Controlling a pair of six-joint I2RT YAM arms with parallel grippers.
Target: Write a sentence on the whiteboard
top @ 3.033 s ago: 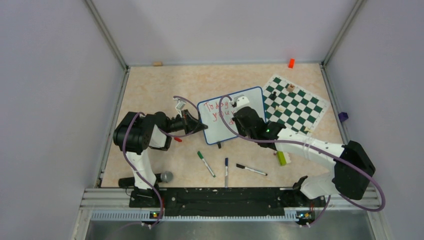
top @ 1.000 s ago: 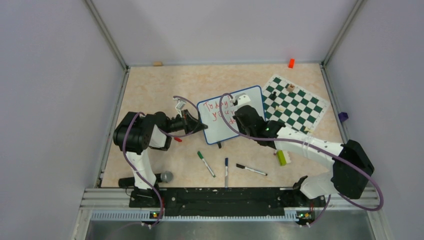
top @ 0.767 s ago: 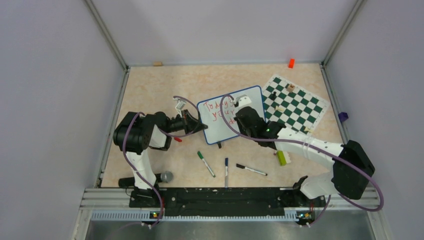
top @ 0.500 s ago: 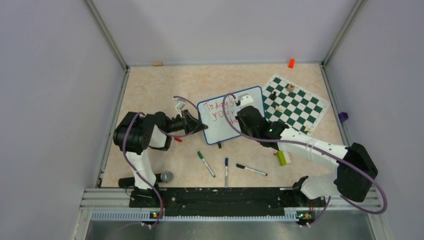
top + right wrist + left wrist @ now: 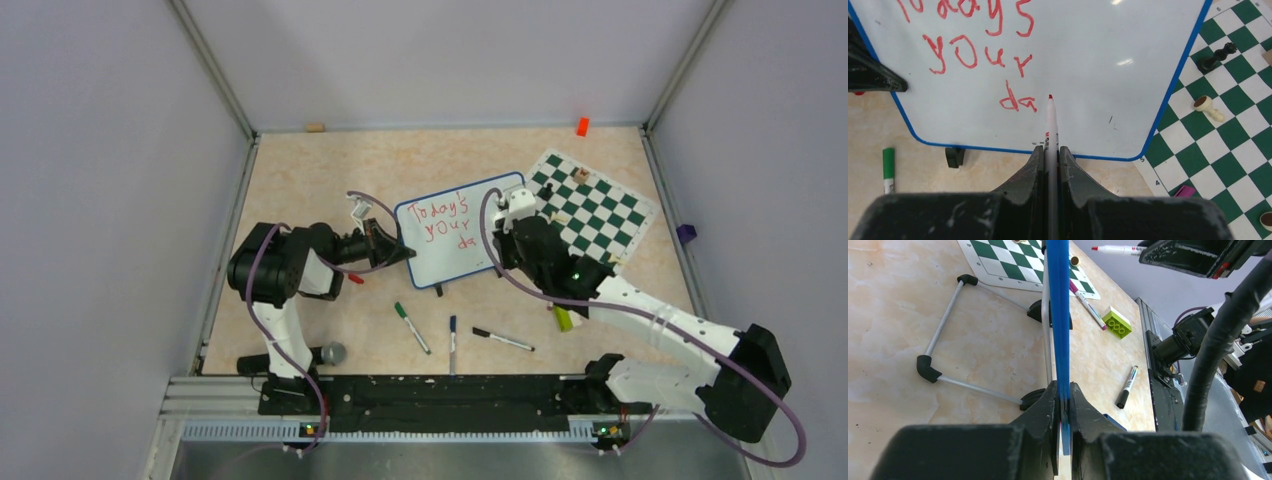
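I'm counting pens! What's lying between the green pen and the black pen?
A dark-capped marker lies between the green marker and the black marker, touching neither. The top external view shows it.

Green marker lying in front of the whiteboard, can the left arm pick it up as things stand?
Probably not yet. The left gripper is shut on the whiteboard edge, so it would have to let go first. The green marker itself lies in the open nearby, with nothing covering it.
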